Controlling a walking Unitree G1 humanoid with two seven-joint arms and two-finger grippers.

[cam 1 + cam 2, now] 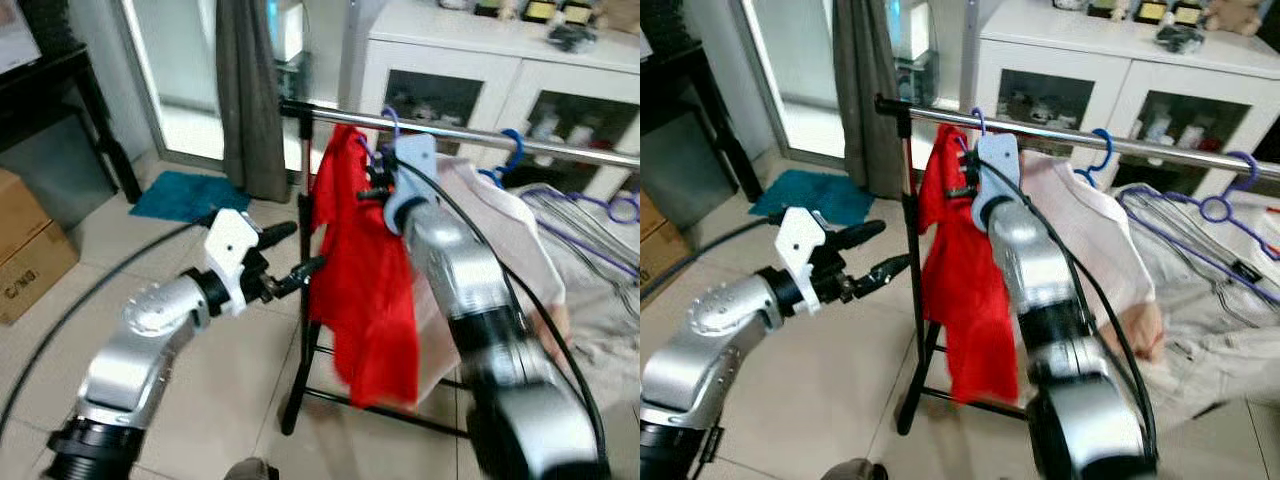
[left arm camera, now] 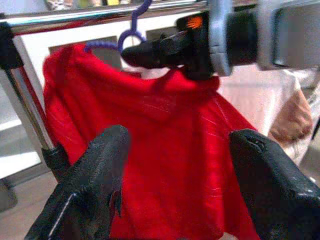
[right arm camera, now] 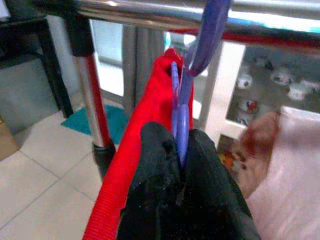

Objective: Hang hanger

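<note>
We see the purple plastic hanger (image 3: 181, 120) with its hook over the horizontal chrome rail (image 1: 470, 131) of a black-framed clothes rack, near the rail's left end. A bright red cloth garment (image 1: 365, 290) hangs from it, draped down beside the rack's upright post (image 1: 303, 250).

Our right gripper (image 3: 180, 165) is raised to the rail; its jaws are closed on the hanger's neck just below the hook, the two black fingers (image 3: 155, 165) pressed either side of the purple strand. In the head views it sits at the red garment's collar.

Our left gripper (image 1: 290, 255) is held out in front of the red garment, apart from it, jaws spread wide and holding nothing; the left wrist view looks between the fingers (image 2: 90, 185) at the red fabric.

Further right on the rail hangs a pale pink shirt (image 1: 500, 240) on a blue hanger (image 1: 510, 150), apart from the red garment. More purple hangers (image 1: 1215, 215) lie over grey cloth at far right. Behind stands a white glass-fronted cabinet (image 1: 460, 80). A teal mat (image 1: 185, 195) lies on the tiled floor (image 1: 230, 390).
</note>
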